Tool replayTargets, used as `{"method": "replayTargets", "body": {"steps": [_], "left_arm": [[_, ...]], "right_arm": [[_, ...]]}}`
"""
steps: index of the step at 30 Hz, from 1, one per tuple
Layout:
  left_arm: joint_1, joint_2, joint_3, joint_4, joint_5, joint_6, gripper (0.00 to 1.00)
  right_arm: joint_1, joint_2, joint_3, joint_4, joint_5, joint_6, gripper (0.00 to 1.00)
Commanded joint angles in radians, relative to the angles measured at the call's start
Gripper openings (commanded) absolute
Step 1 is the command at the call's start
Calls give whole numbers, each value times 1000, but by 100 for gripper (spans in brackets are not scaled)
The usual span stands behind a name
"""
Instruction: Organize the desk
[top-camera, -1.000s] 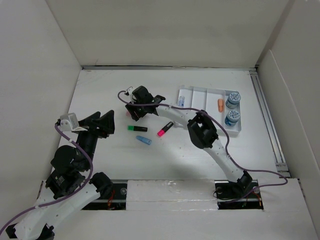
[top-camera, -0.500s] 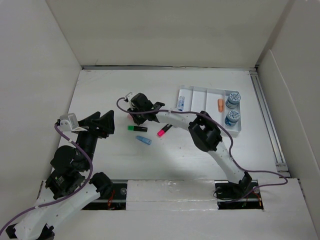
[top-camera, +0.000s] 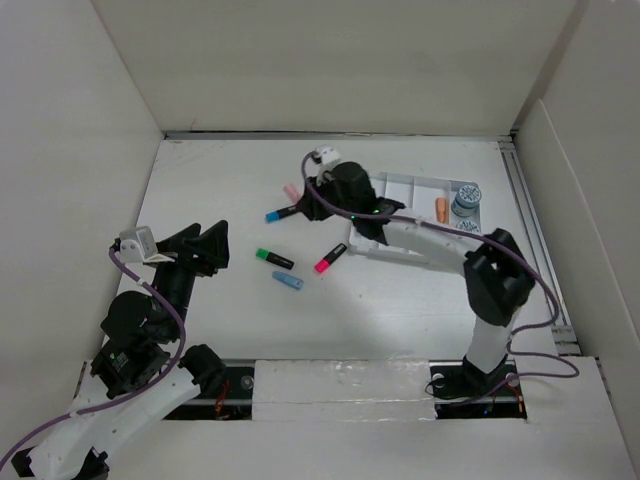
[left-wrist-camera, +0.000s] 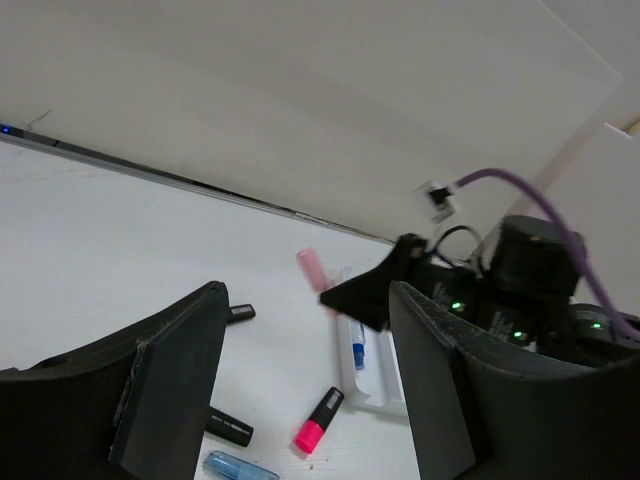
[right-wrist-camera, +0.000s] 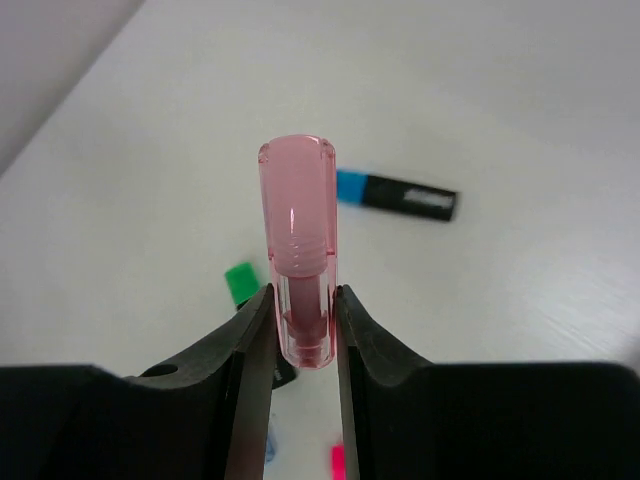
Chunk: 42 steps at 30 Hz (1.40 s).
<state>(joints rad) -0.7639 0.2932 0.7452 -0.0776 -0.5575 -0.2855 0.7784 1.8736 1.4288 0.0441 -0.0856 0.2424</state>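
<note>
The desk (top-camera: 200, 180) is a white tabletop with loose pens. My right gripper (top-camera: 308, 200) is shut on a clear pink tube (top-camera: 293, 191) and holds it above the desk, just left of the white tray (top-camera: 415, 177). In the right wrist view the tube (right-wrist-camera: 298, 230) stands upright between the fingers (right-wrist-camera: 250, 340). A blue highlighter (top-camera: 280, 213), a green highlighter (top-camera: 272, 258), a pink highlighter (top-camera: 330, 257) and a small blue tube (top-camera: 288, 281) lie below it. My left gripper (top-camera: 205, 245) is open and empty at the left, apart from them.
The tray holds a blue-and-white pen (left-wrist-camera: 358, 350), an orange piece (top-camera: 441, 208) and two blue-lidded bottles (top-camera: 466, 198). White panels wall the desk on three sides. A metal rail (top-camera: 535, 240) runs along the right edge.
My right gripper has swung right and toward the back, from the desk's left middle to beside the tray, carrying the pink tube. The blue highlighter now lies uncovered. The left arm has not moved.
</note>
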Motion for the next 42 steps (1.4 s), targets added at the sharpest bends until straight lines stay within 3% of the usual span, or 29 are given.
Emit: {"method": "replayTargets", "body": {"steps": [1, 5, 6, 8, 13, 19, 21, 22, 23, 26, 28, 31, 32, 34, 35, 37, 38, 42], "left_arm": [[2, 0, -6, 41, 1, 5, 61], [2, 9, -6, 39, 5, 2, 61], [2, 9, -7, 41, 10, 2, 61], [2, 17, -9, 39, 5, 2, 61], [2, 26, -10, 42, 7, 2, 61], [2, 35, -10, 38, -1, 3, 61], [2, 34, -9, 38, -4, 3, 62], [2, 34, -10, 39, -4, 3, 62], [2, 32, -10, 39, -4, 3, 62], [2, 34, -9, 39, 1, 5, 62], [2, 31, -9, 38, -2, 3, 63], [2, 35, -12, 42, -8, 5, 63], [2, 37, -9, 39, -9, 6, 63], [2, 43, -9, 36, -12, 6, 63], [2, 43, -9, 38, -18, 6, 62], [2, 41, -10, 39, -25, 8, 62], [2, 43, -10, 38, -25, 6, 62], [2, 34, -7, 35, -30, 8, 62]], "right_arm": [[-106, -141, -138, 184, 73, 104, 12], [-262, -324, -408, 183, 291, 233, 12], [-263, -324, -450, 181, 303, 233, 12], [-390, -416, -581, 168, 308, 290, 12], [-513, -476, -646, 119, 303, 302, 12], [-594, -435, -647, 82, 271, 324, 12], [-605, -409, -637, 82, 261, 319, 33], [-605, -401, -631, 82, 250, 308, 47], [-605, -384, -605, 60, 242, 308, 68], [-567, -396, -579, 51, 279, 296, 83], [-509, -436, -573, 49, 309, 281, 83], [-385, -499, -576, 120, 275, 229, 52], [-342, -504, -576, 146, 204, 210, 21], [-193, -475, -545, 175, 146, 139, 3], [-138, -446, -518, 156, 115, 112, 0], [-32, -345, -426, 108, 116, 40, 0], [66, -314, -401, 64, 148, 19, 11], [212, -173, -337, 46, 188, -38, 45]]}}
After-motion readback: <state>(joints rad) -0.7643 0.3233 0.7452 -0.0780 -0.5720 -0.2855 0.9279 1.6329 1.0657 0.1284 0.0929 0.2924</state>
